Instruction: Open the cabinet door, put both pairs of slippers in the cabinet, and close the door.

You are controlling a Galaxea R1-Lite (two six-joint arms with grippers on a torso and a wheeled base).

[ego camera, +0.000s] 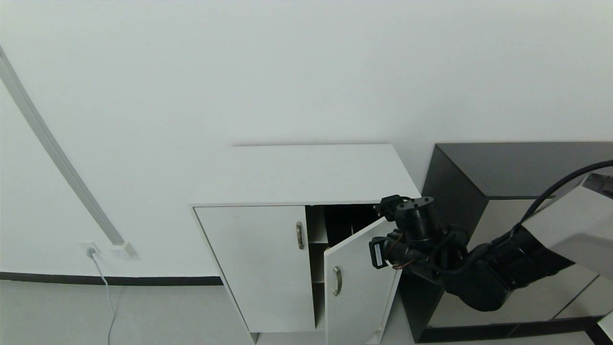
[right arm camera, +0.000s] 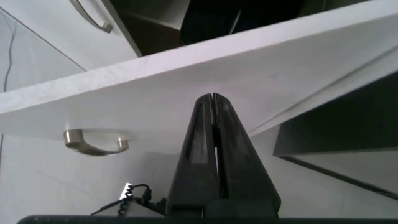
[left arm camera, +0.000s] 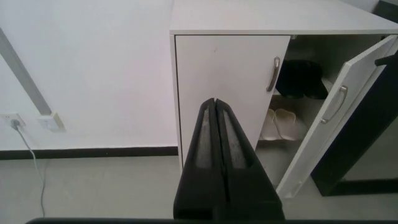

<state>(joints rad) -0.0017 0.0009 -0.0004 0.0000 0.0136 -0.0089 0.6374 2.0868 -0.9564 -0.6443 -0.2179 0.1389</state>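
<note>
The white cabinet [ego camera: 306,172] has its left door [ego camera: 258,263] closed and its right door [ego camera: 359,278] standing partly open. In the left wrist view a pale pair of slippers [left arm camera: 280,122] lies on a lower shelf. A dark bulky thing [left arm camera: 301,78], possibly the other pair, rests on the shelf above. My right gripper [ego camera: 386,211] is shut and empty, its tip [right arm camera: 214,98] against the top of the right door [right arm camera: 261,59], near the hinge side. The door's handle [right arm camera: 93,142] shows below. My left gripper [left arm camera: 215,102] is shut and empty, held well back, facing the left door [left arm camera: 224,68].
A black cabinet [ego camera: 503,167] stands close against the white one's right side, with my right arm in front of it. A wall socket [ego camera: 90,250] with a cable hanging to the floor is at the left, under a slanted wall trunking [ego camera: 57,153].
</note>
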